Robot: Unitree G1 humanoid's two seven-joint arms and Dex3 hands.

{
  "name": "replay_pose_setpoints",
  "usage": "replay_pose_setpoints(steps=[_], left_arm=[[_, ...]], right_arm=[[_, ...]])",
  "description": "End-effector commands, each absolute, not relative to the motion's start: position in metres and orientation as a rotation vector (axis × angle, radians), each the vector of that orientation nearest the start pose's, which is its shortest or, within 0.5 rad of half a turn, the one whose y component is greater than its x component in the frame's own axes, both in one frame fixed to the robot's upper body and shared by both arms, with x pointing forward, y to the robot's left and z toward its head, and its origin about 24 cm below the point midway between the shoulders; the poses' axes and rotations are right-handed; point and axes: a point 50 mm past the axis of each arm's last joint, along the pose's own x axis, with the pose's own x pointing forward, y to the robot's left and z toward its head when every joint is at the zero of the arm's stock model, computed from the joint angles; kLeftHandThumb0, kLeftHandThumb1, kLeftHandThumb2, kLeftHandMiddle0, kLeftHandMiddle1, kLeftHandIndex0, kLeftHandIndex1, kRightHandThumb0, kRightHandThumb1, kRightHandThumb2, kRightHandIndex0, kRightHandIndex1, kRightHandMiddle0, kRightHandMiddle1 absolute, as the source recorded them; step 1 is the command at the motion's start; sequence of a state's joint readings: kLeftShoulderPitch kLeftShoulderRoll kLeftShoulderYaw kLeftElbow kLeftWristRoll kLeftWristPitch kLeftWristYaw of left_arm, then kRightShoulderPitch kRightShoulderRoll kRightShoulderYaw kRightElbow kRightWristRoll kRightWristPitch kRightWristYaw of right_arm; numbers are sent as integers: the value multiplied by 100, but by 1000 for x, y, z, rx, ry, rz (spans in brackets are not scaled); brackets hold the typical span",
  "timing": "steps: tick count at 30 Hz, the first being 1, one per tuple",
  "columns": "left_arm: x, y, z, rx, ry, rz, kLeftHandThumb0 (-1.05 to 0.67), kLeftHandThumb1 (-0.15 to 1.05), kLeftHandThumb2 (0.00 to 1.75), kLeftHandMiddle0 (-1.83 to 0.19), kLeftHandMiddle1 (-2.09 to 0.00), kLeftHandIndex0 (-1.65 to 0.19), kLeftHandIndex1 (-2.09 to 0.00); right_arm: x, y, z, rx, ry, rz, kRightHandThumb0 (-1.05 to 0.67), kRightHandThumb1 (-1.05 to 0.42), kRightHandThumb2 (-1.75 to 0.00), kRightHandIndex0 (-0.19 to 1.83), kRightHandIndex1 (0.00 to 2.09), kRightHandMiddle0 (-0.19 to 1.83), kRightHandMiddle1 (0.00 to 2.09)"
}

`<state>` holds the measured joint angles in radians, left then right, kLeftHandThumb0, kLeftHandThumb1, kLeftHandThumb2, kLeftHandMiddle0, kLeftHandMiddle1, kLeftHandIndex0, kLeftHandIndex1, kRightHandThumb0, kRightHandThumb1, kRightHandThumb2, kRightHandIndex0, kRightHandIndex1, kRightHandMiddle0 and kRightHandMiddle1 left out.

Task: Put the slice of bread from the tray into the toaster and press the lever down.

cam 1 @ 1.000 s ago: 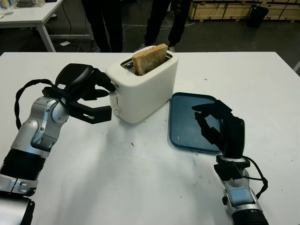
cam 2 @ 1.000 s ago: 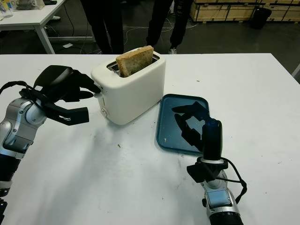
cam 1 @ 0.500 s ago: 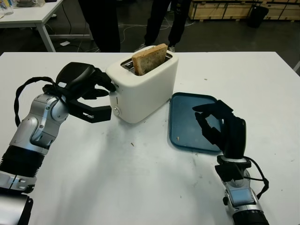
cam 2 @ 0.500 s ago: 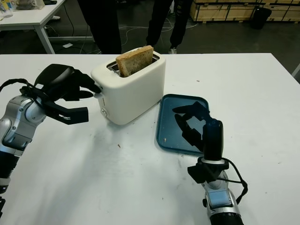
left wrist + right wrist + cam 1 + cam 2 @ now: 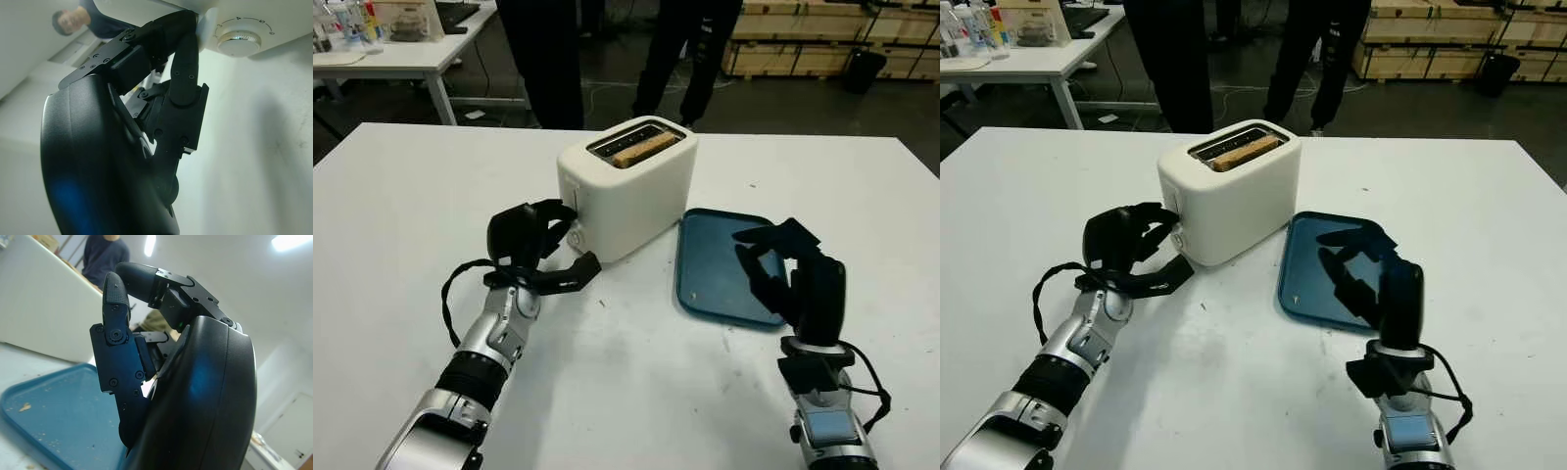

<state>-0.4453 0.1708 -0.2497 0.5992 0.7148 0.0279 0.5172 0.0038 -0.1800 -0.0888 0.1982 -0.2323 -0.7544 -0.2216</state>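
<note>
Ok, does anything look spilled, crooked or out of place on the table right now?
Only small things: crumbs lie scattered on the blue tray, and a few specks dot the white table. The toaster stands upright with the bread down in its slot.

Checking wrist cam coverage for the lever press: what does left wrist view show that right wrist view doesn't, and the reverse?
Left wrist view alone: the left hand up against the end of the toaster, next to its numbered dial.
Right wrist view alone: the right hand, closed, above the blue tray, which has crumbs on it.
Both: the white toaster body, the white table and a person in a dark top in the background.
</note>
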Motion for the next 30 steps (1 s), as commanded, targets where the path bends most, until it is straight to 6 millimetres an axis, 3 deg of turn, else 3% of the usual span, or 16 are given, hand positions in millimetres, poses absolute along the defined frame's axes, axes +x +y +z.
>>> replay_pose_setpoints(steps=[1, 5, 7, 11, 21, 25, 30], left_arm=[[274, 73, -45, 1031, 183, -306, -22, 92, 32, -87, -67, -99, -16], [275, 76, -36, 1030, 124, -264, -20, 92, 30, -88, -72, -103, -17], [276, 79, -33, 1035, 105, -249, -19, 92, 27, -87, -85, -108, -19], [278, 85, -28, 1074, 109, -248, -20, 92, 28, -82, -87, -104, -15], [263, 78, -48, 1048, 178, -284, -19, 92, 26, -87, -86, -110, -15], [270, 87, -29, 1003, 96, -215, -21, 92, 28, -84, -100, -115, -17], [274, 106, 23, 904, -160, -22, -22, 92, 41, -75, -105, -103, -12]], right_arm=[[237, -199, 73, -348, -573, -153, -47, -92, -26, 61, 164, 61, 109], [239, -197, 74, -345, -588, -146, -48, -92, -26, 62, 163, 60, 111], [239, -197, 75, -341, -593, -145, -48, -92, -26, 62, 165, 59, 112], [239, -197, 73, -342, -577, -140, -49, -92, -26, 61, 164, 59, 111], [238, -197, 72, -354, -583, -142, -48, -92, -26, 60, 163, 57, 114], [239, -196, 71, -348, -580, -139, -48, -92, -25, 61, 162, 57, 114], [240, -195, 71, -350, -585, -130, -49, -92, -25, 62, 161, 58, 114]])
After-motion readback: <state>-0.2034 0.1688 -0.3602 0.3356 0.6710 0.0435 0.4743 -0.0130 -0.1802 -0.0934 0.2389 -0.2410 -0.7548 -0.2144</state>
